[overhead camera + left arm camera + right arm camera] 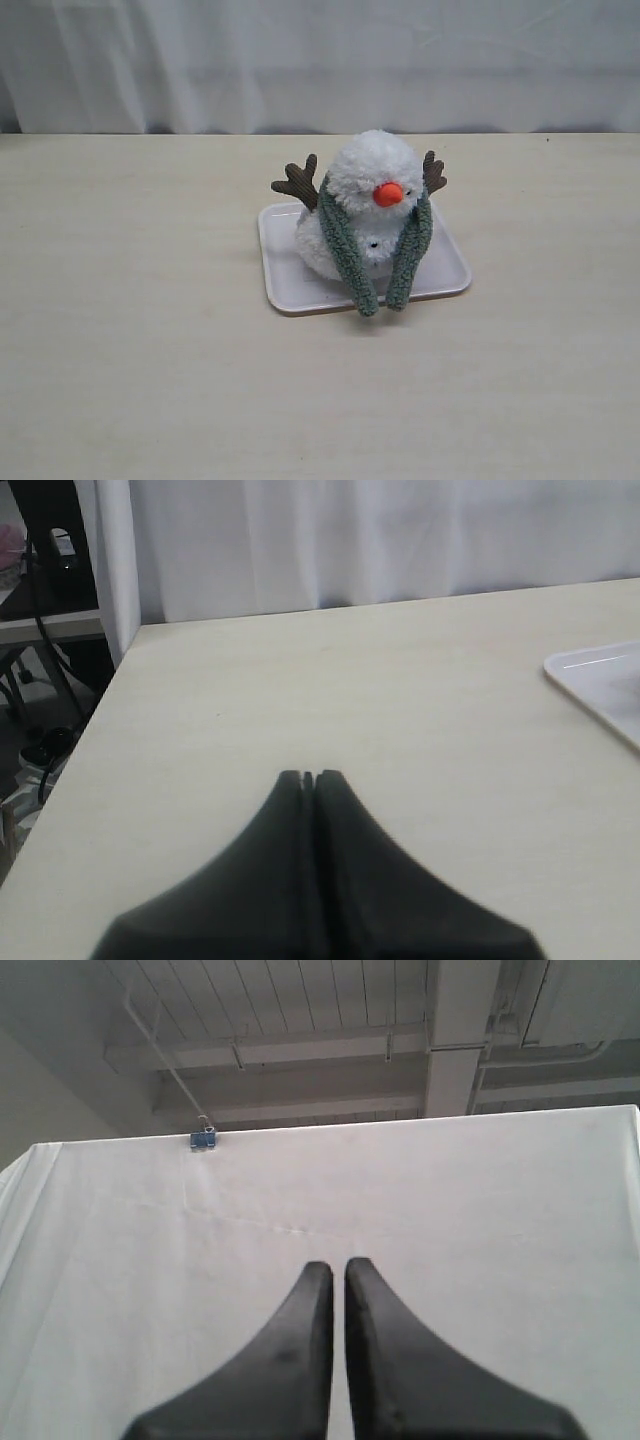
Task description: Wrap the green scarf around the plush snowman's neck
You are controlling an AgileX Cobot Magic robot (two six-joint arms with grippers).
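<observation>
Grey-green scarf point(345, 250) hangs round the neck point(380, 218) of the plush snowman point(365, 165), which sits on a white tray point(285, 270) on the desk point(120, 330). The left fingers point(290, 820) are pressed together over the desk; the right fingers point(300, 1340), together and empty, face a white curtain point(450, 1190)

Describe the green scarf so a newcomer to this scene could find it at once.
On the pale table sits a white tray holding the plush snowman. The green scarf loops behind its head, both ends hanging down its front. It is the only grey-green, fuzzy strip.
</observation>
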